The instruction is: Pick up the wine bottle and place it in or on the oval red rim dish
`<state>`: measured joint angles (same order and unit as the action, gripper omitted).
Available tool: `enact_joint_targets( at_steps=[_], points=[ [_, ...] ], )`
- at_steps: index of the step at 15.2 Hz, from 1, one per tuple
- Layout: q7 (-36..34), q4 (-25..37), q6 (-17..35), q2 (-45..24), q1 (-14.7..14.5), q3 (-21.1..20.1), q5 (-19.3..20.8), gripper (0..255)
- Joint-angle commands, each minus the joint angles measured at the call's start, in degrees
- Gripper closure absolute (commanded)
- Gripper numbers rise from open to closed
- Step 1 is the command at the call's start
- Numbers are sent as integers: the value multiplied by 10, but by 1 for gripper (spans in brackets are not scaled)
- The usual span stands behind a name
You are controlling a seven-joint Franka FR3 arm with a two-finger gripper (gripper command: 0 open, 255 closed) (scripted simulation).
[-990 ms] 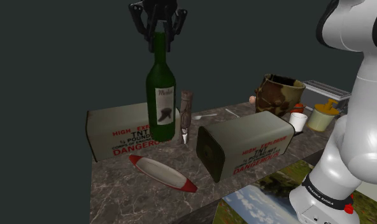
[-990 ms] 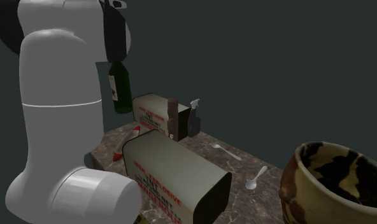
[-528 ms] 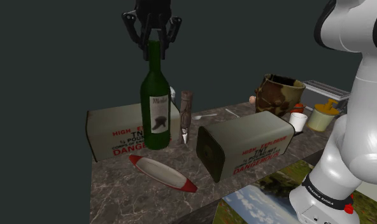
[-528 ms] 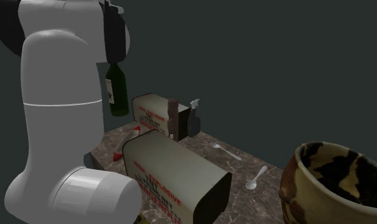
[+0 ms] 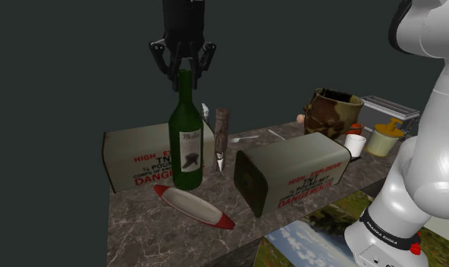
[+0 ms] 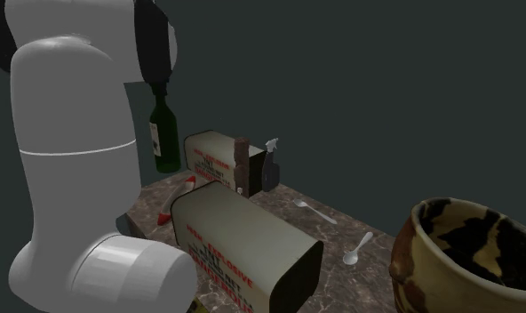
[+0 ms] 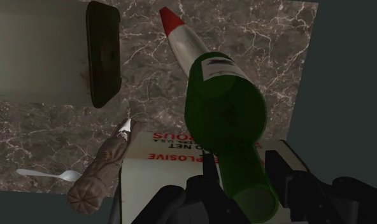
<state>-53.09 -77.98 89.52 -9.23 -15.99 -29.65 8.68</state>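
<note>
My black gripper (image 5: 185, 72) pinches the neck of the upright green wine bottle (image 5: 186, 140), base just over one end of the white red-rimmed oval dish (image 5: 194, 206).

Dim, even light on my screens, all sharp; the shoulder view's arm (image 5: 435, 136) at three o'clock is brightest, the bottle (image 7: 225, 108) barely glinting.

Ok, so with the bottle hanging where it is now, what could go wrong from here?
1. The gripper clasps the green wine bottle only at the top of its neck, so the body could swing or slip.
2. The red-rimmed dish is narrow and shallow; a tall bottle stood upright in it may topple.
3. The TNT box sits close by the bottle, so lowering it off line might clip the box.
</note>
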Motion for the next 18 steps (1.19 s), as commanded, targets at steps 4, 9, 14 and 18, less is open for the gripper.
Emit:
enact_joint_targets(
  at_steps=[4,9,14,18],
  points=[
    [2,-57,45,15,7,2,-8,255],
    [2,-108,87,25,11,4,-13,255],
    [1,-153,127,30,14,5,-15,255],
    [-1,-185,158,32,16,6,-15,255]
  ],
)
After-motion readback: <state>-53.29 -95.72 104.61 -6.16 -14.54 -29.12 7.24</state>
